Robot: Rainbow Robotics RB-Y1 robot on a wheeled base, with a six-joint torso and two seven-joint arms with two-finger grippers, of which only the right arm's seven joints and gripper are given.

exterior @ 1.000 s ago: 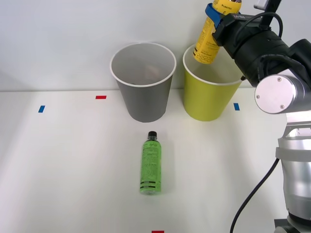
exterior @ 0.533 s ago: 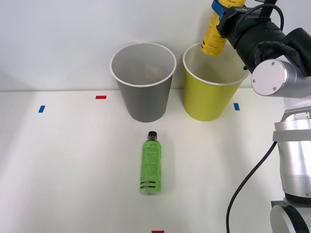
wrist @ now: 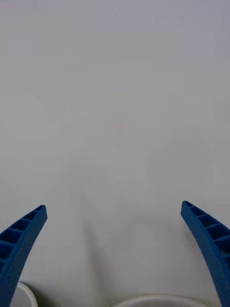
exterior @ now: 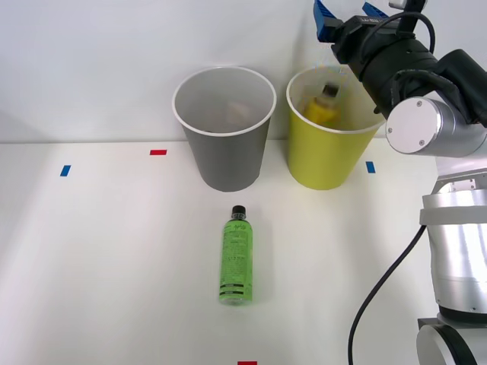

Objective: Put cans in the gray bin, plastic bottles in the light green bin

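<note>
The right arm reaches forward and up, its right gripper [exterior: 348, 15] empty with blue fingers [wrist: 21, 240] spread wide.

Slim translucent green plastic bottle [exterior: 237, 256], glossy, on smooth matt white tabletop [exterior: 106, 258]. Ribbed blue plastic fingers [wrist: 21, 240]. Round lime-yellow matt bin [exterior: 323, 156].

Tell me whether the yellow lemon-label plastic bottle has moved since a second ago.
Yes. The yellow bottle has dropped from the right hand, now open, down past the white rim into the round lime-green bin.
</note>
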